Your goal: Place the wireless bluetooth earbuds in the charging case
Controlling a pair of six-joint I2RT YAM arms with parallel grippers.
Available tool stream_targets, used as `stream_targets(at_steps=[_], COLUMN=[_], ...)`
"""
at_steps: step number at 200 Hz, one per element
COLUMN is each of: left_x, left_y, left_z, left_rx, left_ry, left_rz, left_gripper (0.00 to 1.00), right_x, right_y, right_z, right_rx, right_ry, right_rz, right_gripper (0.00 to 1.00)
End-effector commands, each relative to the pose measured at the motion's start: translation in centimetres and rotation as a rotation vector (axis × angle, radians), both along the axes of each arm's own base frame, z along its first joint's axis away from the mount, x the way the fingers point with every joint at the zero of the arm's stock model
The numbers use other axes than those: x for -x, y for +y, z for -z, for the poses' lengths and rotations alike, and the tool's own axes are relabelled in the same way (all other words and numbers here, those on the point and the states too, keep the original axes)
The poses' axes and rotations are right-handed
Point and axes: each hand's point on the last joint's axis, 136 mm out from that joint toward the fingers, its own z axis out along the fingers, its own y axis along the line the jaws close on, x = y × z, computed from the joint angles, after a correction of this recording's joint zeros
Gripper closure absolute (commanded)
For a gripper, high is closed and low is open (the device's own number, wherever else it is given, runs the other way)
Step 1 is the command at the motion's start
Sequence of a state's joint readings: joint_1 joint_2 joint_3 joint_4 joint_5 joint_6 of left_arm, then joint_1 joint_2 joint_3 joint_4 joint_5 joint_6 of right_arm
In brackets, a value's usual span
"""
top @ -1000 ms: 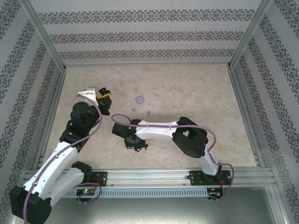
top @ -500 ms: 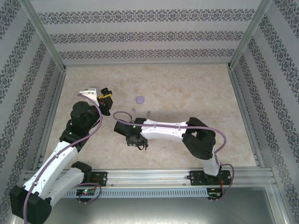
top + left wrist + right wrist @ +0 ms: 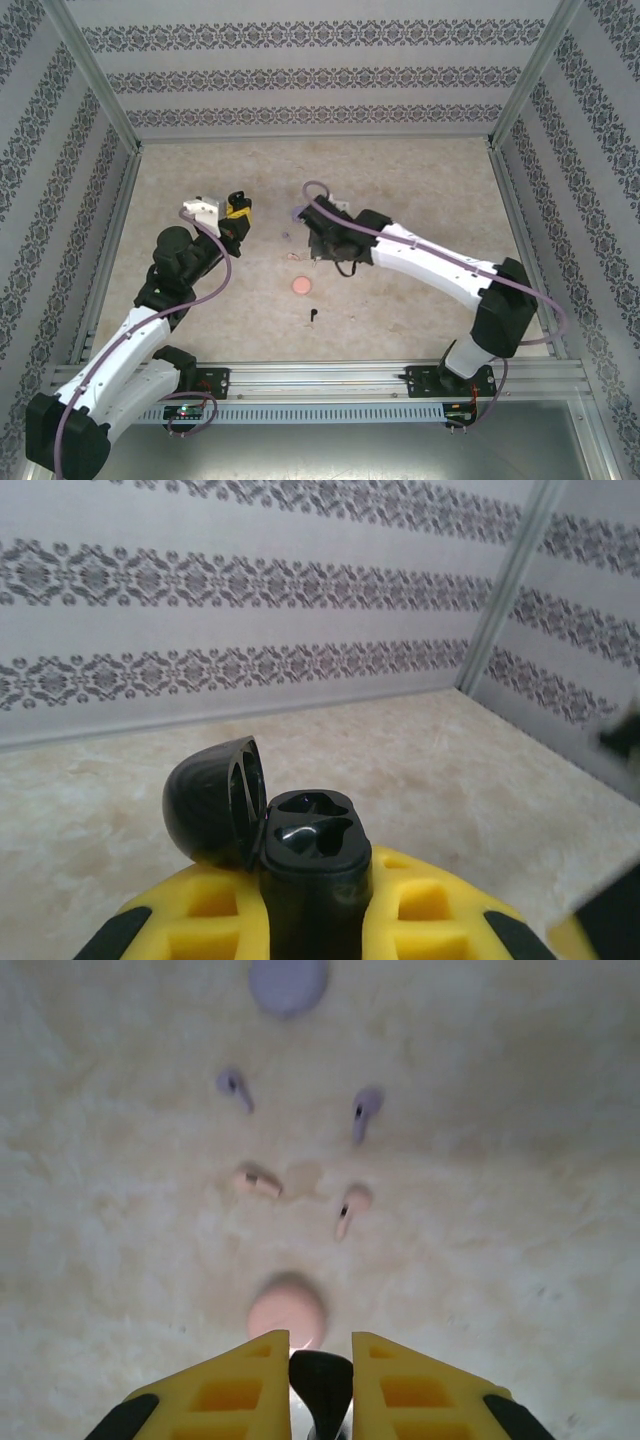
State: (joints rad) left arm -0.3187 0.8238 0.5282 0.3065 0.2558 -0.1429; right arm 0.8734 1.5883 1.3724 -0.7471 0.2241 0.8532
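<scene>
Both grippers hold something black.
The left gripper (image 3: pixel 315 885) pinches a black case (image 3: pixel 312 830), its lid (image 3: pixel 213 800) open. The right gripper (image 3: pixel 320 1342) pinches a black earbud (image 3: pixel 321 1382). Just ahead of it lies a pink case (image 3: pixel 286 1310), then pink earbuds (image 3: pixel 258 1181), purple earbuds (image 3: pixel 364 1110), and a purple case (image 3: pixel 288 982) farthest.

I count one lilac case (image 3: pixel 287 982), one pink case (image 3: pixel 287 1310), one black case (image 3: pixel 312 880), two lilac earbuds (image 3: pixel 234 1087) (image 3: pixel 366 1112), two pink earbuds (image 3: pixel 258 1181) (image 3: pixel 350 1205), two black earbuds (image 3: pixel 313 316) (image 3: pixel 320 1380)

bright even diffuse light, faint soft shadows, right wrist view hazy, earbuds (image 3: pixel 366 1110) blurred
</scene>
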Motion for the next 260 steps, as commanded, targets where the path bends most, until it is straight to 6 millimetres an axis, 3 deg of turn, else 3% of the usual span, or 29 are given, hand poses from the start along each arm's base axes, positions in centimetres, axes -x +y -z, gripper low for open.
stream_targets(at_steps=[1,63,128,186,260], left_x=[0.6,1.0,-1.0,-2.3,-1.8], left_y=[-1.8,-7.1,-11.1,-14.4,-16.2], left_z=[-2.4,-1.5,-2.4,-4.2,-5.1], left_rx=[-0.034,-0.107,-0.156,-0.128,-0.108], left_ry=[-0.161,-0.283,-0.423,-0.538,-0.600], left_rz=[0.114,0.314,0.358,0.413,0.466], left_gripper=[1.00,1.00,1.00,1.00,1.00], right_x=[-2.3,-6.6,-5.8,-4.0,-3.0], right_y=[-1.5,-2.2,-2.4,-2.9,-1.3], right_z=[-3.3,-11.1,-16.0,-18.2,-18.1], right_rx=[0.012,-0.122,-0.188,-0.247,-0.266], right_ry=[-0.115,-0.330,-0.492,-0.547,-0.540], right_rz=[-0.060,-0.159,-0.259,-0.267,-0.284], right_gripper=[0.82,0.81,0.81,0.80,0.80])
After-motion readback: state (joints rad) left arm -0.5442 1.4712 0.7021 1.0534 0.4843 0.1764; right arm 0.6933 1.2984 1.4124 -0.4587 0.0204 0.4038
